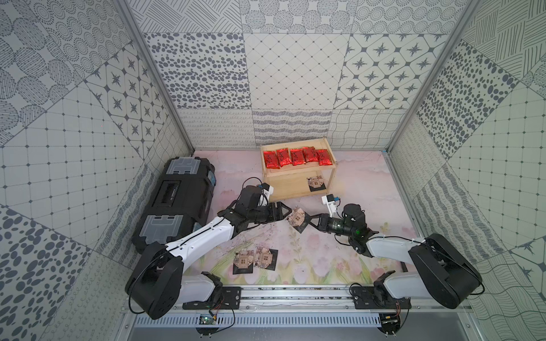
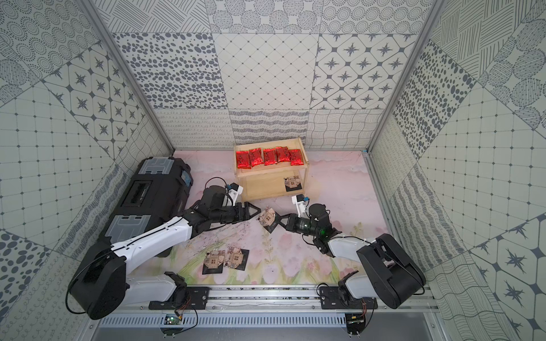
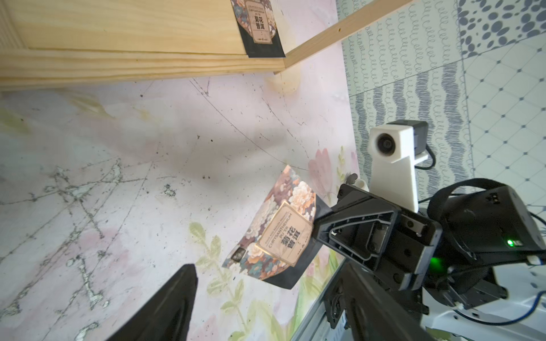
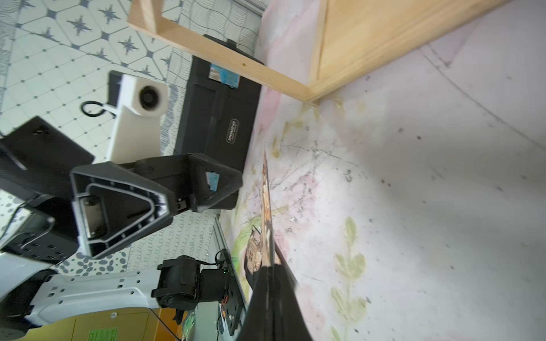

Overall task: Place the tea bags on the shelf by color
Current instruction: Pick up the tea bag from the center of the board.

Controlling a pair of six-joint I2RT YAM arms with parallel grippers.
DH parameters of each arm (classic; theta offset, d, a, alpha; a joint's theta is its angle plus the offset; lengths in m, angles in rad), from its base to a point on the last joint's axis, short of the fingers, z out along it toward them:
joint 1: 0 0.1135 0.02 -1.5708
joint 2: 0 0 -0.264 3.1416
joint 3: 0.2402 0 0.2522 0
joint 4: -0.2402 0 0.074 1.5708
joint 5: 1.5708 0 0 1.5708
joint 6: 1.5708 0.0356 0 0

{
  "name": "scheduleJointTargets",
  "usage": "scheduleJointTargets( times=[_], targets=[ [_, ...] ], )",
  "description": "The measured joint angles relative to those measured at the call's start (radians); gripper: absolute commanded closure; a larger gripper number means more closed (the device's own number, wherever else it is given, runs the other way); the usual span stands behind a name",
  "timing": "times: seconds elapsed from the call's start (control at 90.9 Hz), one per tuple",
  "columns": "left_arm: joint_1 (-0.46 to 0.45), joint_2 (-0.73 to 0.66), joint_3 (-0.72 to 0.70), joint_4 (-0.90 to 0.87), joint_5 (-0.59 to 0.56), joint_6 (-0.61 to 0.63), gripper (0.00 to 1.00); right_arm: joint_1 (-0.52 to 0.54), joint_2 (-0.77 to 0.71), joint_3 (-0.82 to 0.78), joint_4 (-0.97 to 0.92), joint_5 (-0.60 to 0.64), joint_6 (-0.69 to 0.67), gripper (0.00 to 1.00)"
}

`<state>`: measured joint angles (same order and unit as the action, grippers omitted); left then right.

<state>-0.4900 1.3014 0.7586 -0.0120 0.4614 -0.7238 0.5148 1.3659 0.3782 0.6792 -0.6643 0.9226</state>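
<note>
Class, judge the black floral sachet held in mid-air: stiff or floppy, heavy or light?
The black sachet, gripped by one edge in the right pincer, juts out with only a slight curve: probably fairly stiff and light. Edge-on it looks thin, so likely easy to crease.

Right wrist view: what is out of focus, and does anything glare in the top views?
Right wrist view: the right gripper, holding a black tea bag, is blurred close to the lens. In both top views: the red tea bags on the shelf show glare.
</note>
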Motion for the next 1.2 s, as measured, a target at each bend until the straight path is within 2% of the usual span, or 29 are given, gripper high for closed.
scheduleJointTargets(
  times=[0.154, 0.253, 0.462, 0.594, 0.759, 1.001, 1.199],
  targets=[
    [0.033, -0.031, -0.019, 0.006, 0.075, -0.033, 0.18, 0.0, 0.012, 0.066, -0.003, -0.086, -0.013, 1.0],
    [0.039, -0.05, -0.041, 0.012, 0.119, -0.051, 0.21, 0.0, 0.045, 0.102, -0.002, -0.127, -0.009, 1.0],
    [0.045, -0.098, -0.077, 0.032, 0.185, -0.074, 0.45, 0.001, 0.082, 0.12, -0.003, -0.172, 0.002, 1.0],
    [0.046, -0.118, -0.082, 0.042, 0.204, -0.084, 0.52, 0.001, 0.082, 0.127, -0.018, -0.188, 0.002, 1.0],
    [0.046, -0.119, -0.083, 0.049, 0.212, -0.084, 0.56, 0.006, 0.082, 0.137, -0.031, -0.205, 0.0, 1.0],
    [0.046, -0.116, -0.083, 0.048, 0.211, -0.084, 0.74, 0.021, 0.104, 0.172, -0.066, -0.233, -0.018, 1.0],
    [0.046, -0.116, -0.083, 0.045, 0.208, -0.077, 0.93, 0.021, 0.107, 0.175, -0.085, -0.242, -0.027, 1.0]
  ],
)
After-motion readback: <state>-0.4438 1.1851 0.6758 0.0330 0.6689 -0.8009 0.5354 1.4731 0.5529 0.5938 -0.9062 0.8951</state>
